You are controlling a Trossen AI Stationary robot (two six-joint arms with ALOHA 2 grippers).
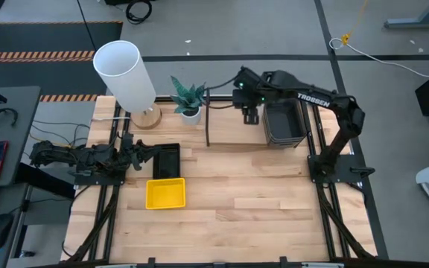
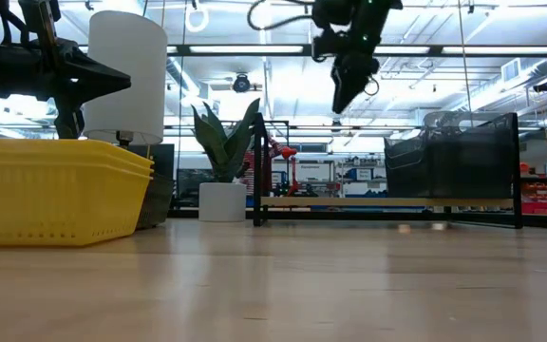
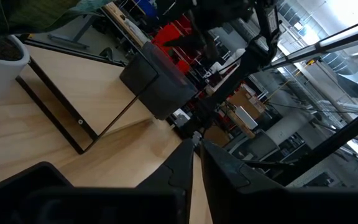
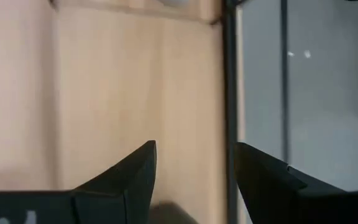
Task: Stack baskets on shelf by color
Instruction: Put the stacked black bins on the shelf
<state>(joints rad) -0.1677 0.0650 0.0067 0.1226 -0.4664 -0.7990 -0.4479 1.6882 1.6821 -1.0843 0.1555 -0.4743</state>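
Yellow baskets [image 2: 50,190] sit nearest the low camera, nested toward the tabletop's left side, long axis running left to right; a black basket [image 1: 167,161] lies just behind them. Dark grey baskets [image 1: 284,123] rest stacked at the right end of the shelf [image 1: 222,132] along the far edge. Right claw [image 1: 249,113] hovers released over the shelf board, holding nothing. Left claw [image 1: 138,151] is clenched, empty, hovering high above the black basket's left edge. Judgement: light, stiff, slick plastic; pinch a short-side rim.

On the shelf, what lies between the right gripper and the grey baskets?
Only bare shelf board separates right gripper and grey baskets, per high view.
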